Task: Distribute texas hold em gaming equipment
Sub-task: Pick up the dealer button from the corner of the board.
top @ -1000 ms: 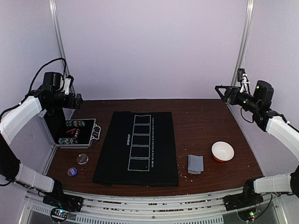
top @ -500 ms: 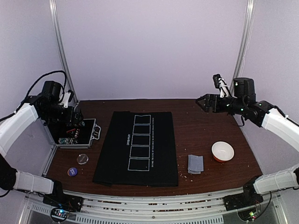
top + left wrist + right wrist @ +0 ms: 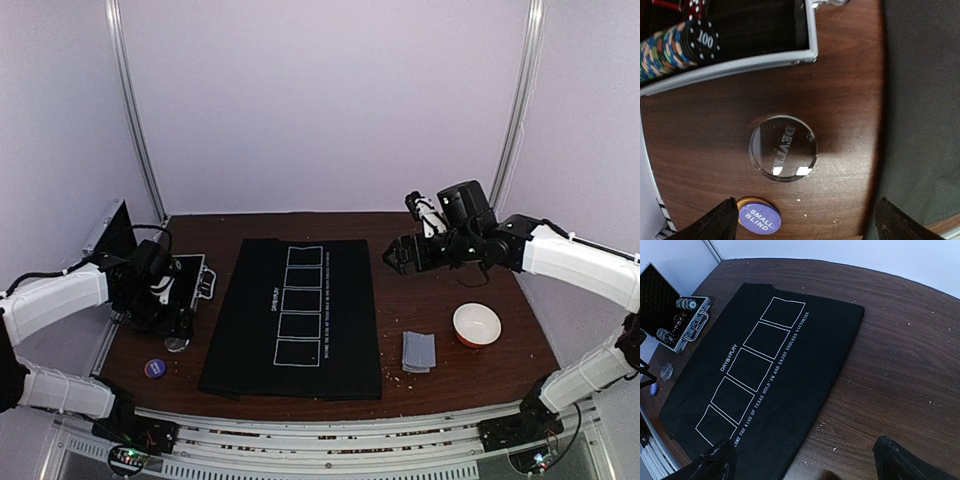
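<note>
A clear round dealer disc (image 3: pixel 783 149) lies on the wood, with a purple "small blind" disc (image 3: pixel 759 216) near it. My left gripper (image 3: pixel 805 225) is open and hovers just above them, one finger (image 3: pixel 720 221) beside the purple disc. In the top view the left gripper (image 3: pixel 180 322) is over the dealer disc (image 3: pixel 177 343). Stacked poker chips (image 3: pixel 670 45) lie in the open metal case (image 3: pixel 200 280). A grey-blue card stack (image 3: pixel 418 351) lies right of the black mat (image 3: pixel 290 315). My right gripper (image 3: pixel 395 258) is open and empty, high over the mat's right edge (image 3: pixel 840 370).
A white bowl with an orange outside (image 3: pixel 476 324) stands right of the cards. The case lid (image 3: pixel 108 228) stands up at the far left. The mat has five white card boxes (image 3: pixel 750 370). Small crumbs dot the wooden table (image 3: pixel 900 365).
My left arm has come down from above the case to just over the dealer disc. My right arm has swung left from the right wall to the mat's right edge.
</note>
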